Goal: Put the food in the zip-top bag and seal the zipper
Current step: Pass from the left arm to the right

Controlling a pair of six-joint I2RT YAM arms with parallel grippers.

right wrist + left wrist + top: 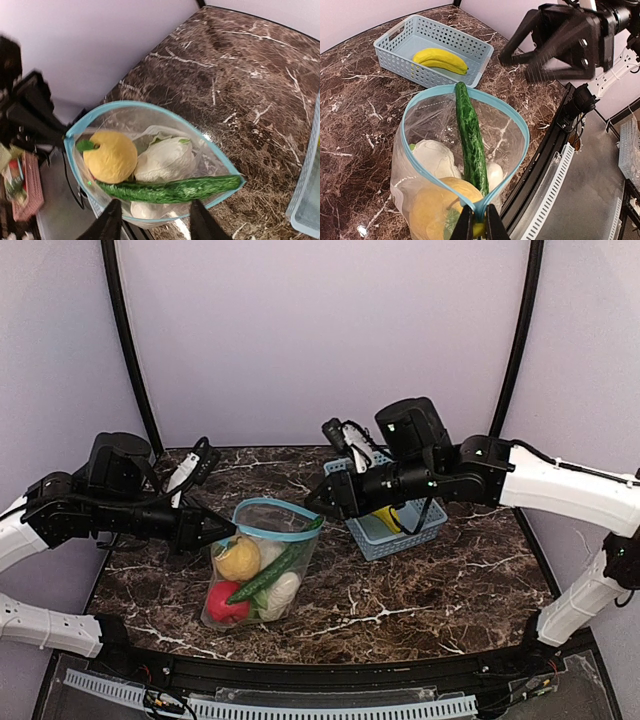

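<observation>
Loading stage: left gripper (479,225) pinched on the zipper (520,122), right gripper (152,212) open and empty, next grab is probably that 1 banana (440,60)

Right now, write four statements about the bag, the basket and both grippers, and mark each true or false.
1. The left gripper is shut on the zipper of the zip-top bag. True.
2. The zip-top bag is sealed. False: its mouth stands wide open.
3. The banana lies in the basket. True.
4. The right gripper holds the cucumber. False: it is open and empty; the cucumber leans inside the bag, its tip past the zipper.
</observation>
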